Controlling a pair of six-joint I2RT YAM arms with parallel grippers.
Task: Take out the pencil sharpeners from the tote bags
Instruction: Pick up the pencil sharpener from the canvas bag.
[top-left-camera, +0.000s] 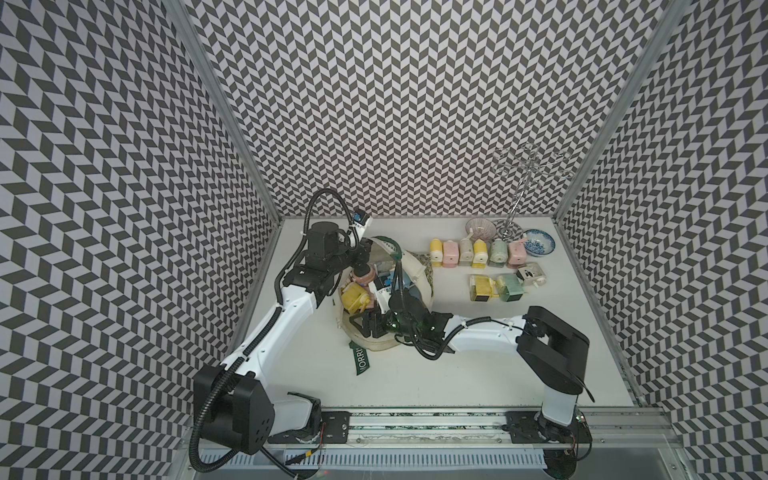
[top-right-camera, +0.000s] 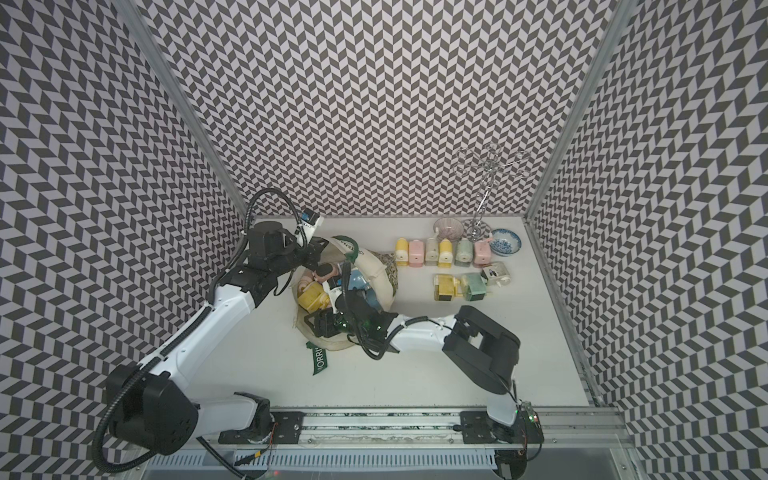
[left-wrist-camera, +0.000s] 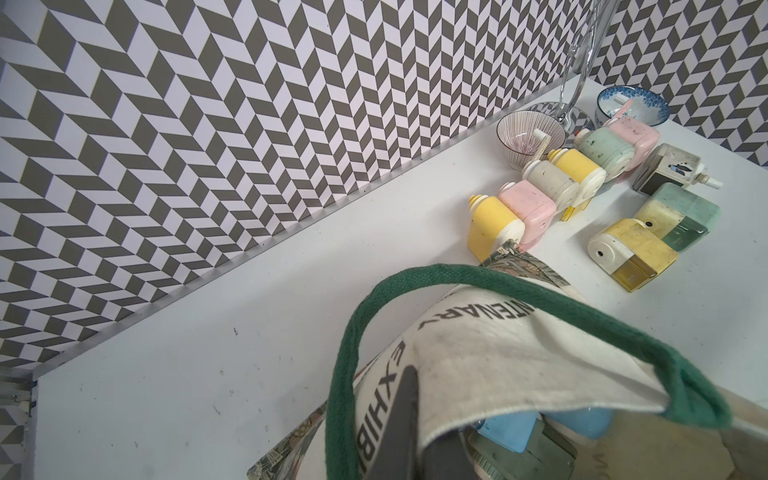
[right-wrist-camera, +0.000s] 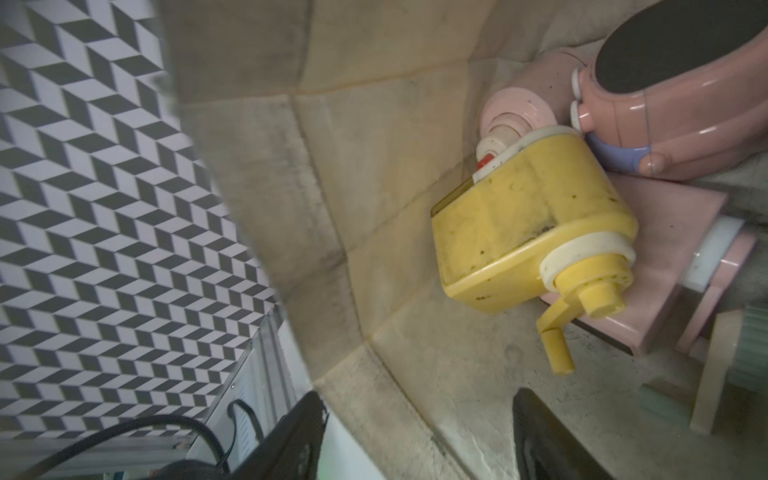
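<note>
1. The left hand (top-left-camera: 365, 254) is clenched on the cream rim of the tote bag (top-left-camera: 417, 266), at 11 o'clock of the bag's mouth. Canvas is folded over its finger (left-wrist-camera: 405, 411).
2. The tote bag lies on the tabletop (top-left-camera: 415, 382), slightly toward 9 o'clock of centre, mouth gaping upward. Its green strap (top-left-camera: 360, 360) trails out at 6 o'clock.
3. Inside lie a yellow sharpener (right-wrist-camera: 528, 220), a pink sharpener (right-wrist-camera: 665, 83) with a dark panel touching it, and a blue sharpener (left-wrist-camera: 507, 428) on the 3 o'clock side.
4. The right hand (right-wrist-camera: 417, 401) sits at 6 o'clock of the mouth. It is released, jaws wide with nothing gripped, near the yellow sharpener but apart from it.
5. At 1 o'clock of the tabletop, six sharpeners (top-left-camera: 479, 249) stand in a row, with three more sharpeners (top-left-camera: 509, 287) lying just at its 6 o'clock.
6. At 12 o'clock of that row are a striped bowl (top-left-camera: 480, 227), a wire stand (top-left-camera: 512, 230) and a blue-patterned bowl (top-left-camera: 539, 242).
</note>
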